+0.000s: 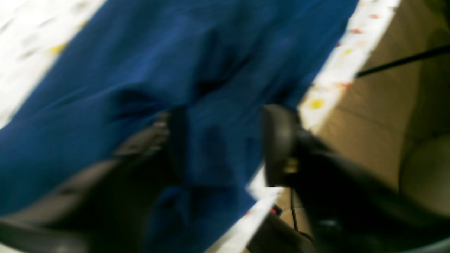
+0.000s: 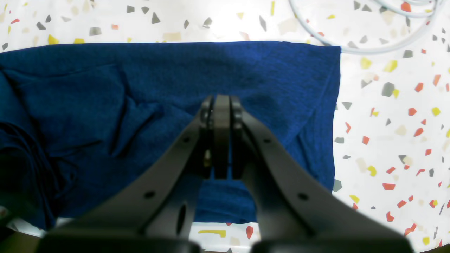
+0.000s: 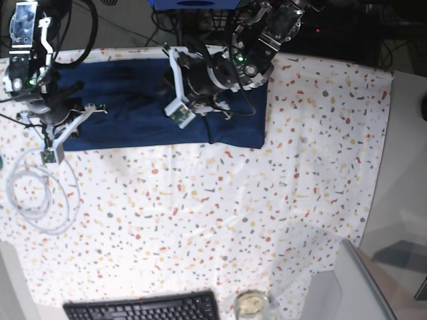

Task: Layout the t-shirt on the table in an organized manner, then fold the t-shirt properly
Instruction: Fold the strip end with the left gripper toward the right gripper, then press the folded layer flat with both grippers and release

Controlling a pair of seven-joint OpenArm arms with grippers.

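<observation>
So the t-shirt is lying as a long navy strip along the far edge of the table, and both arms are right over it, the right one parked and the left one moving. The right gripper has its 2 fingers pressed flat together, nothing between them, hovering over the shirt near that end's straight edge, where the fabric looks neat apart from a few creases. The left gripper is over the middle of the t-shirt, close to the table's far edge; its wrist view is badly blurred, but the fingers stand apart with blue cloth showing in the gap, and I honestly can't tell if it's pinching the fabric or just above it. A loop of pale cable sits on the table near the shirt's right-arm end, and a keyboard is way down at the near edge.
</observation>
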